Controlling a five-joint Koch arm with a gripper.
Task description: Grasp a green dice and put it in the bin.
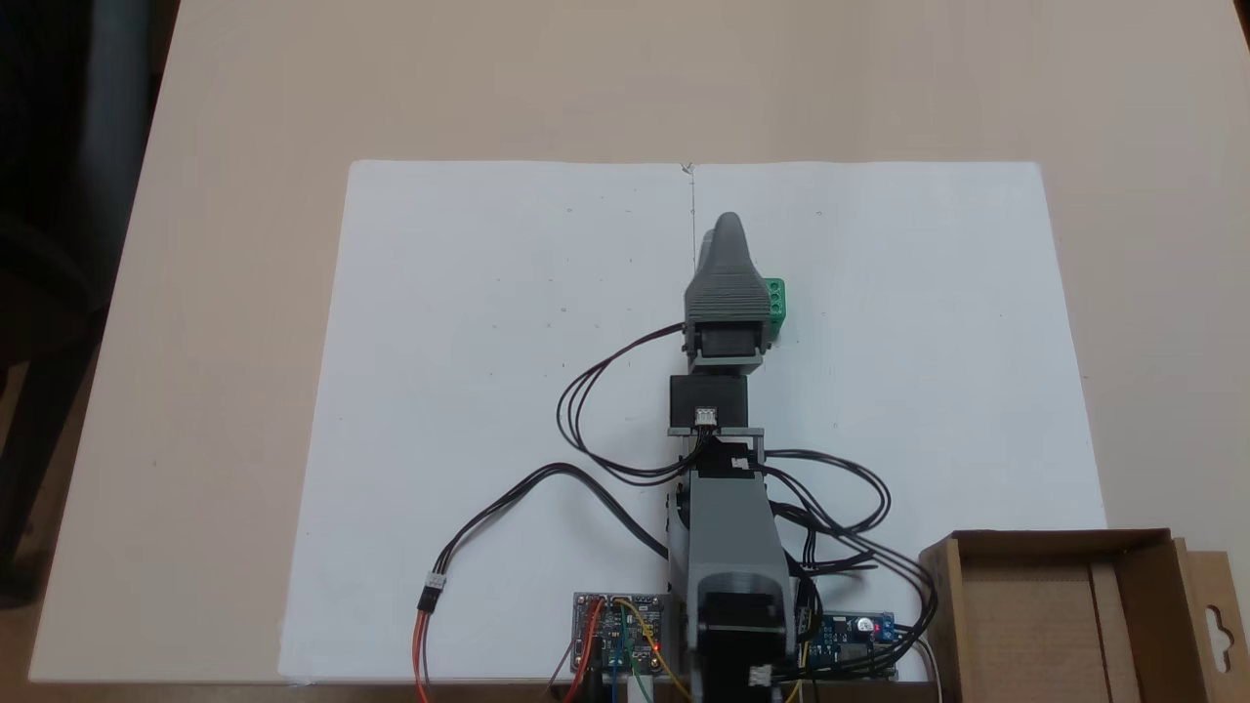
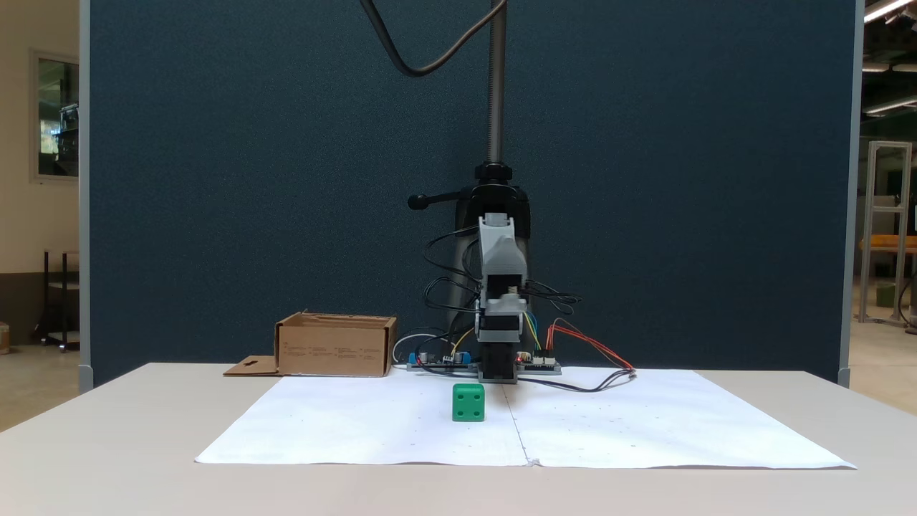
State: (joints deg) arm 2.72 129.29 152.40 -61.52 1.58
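The green dice [image 2: 468,402] sits on the white paper [image 2: 358,423], just beside the raised gripper [image 1: 725,227]. The gripper holds nothing; whether its jaws are parted I cannot tell. The bin [image 1: 1064,625] stands well away from the dice, off the paper's corner.

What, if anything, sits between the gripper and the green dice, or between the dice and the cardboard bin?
Nothing visible blocks either path. The green dice sits alone on the white paper, with the gripper raised above it. The paper toward the bin is bare; loose black cables lie near the arm's base.
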